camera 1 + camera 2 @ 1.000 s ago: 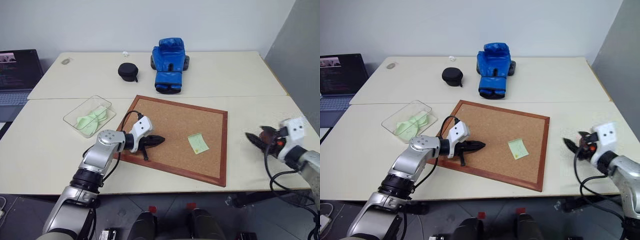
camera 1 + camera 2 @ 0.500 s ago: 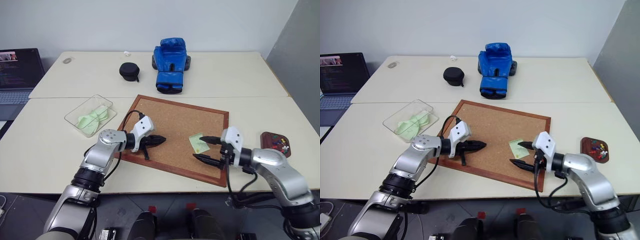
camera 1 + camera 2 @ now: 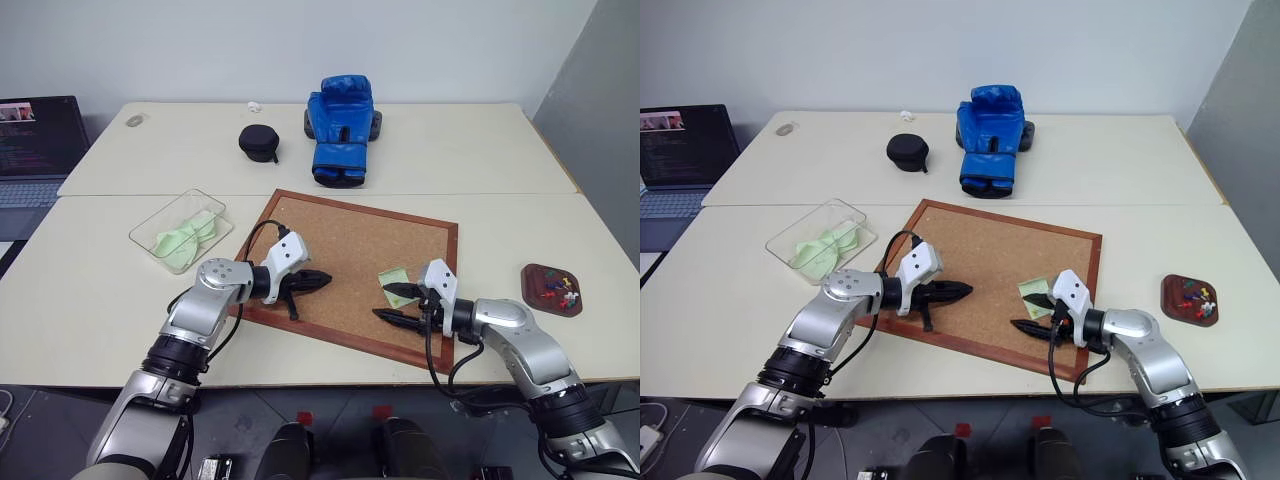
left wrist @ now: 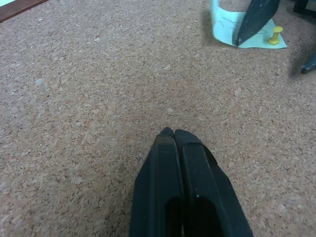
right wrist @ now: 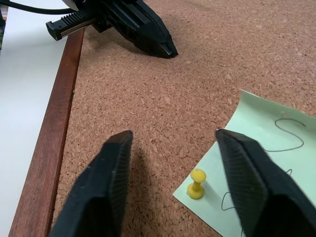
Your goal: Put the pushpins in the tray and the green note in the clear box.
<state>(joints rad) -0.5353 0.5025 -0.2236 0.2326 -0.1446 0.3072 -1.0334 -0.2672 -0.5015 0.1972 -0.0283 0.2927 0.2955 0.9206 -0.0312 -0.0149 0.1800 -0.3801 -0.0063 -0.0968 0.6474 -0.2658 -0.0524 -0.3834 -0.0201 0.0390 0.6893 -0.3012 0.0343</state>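
We see the green note (image 5: 261, 163) lying flat on the corkboard (image 3: 340, 240), a yellow-headed pushpin (image 5: 196, 184) standing in it. The tray (image 3: 552, 289) holds coloured pins on the surface, and green paper sits in the clear box (image 3: 180, 232).

A plain office or lab workroom: 2 pale tables (image 3: 300, 140) pushed together against a bare white wall (image 3: 200, 40). Far from both grippers, an open laptop (image 3: 35, 140) sits on a side desk, and beyond the corkboard (image 3: 340, 250) lie a blue boxing glove (image 3: 340, 130) and black case (image 3: 258, 143).
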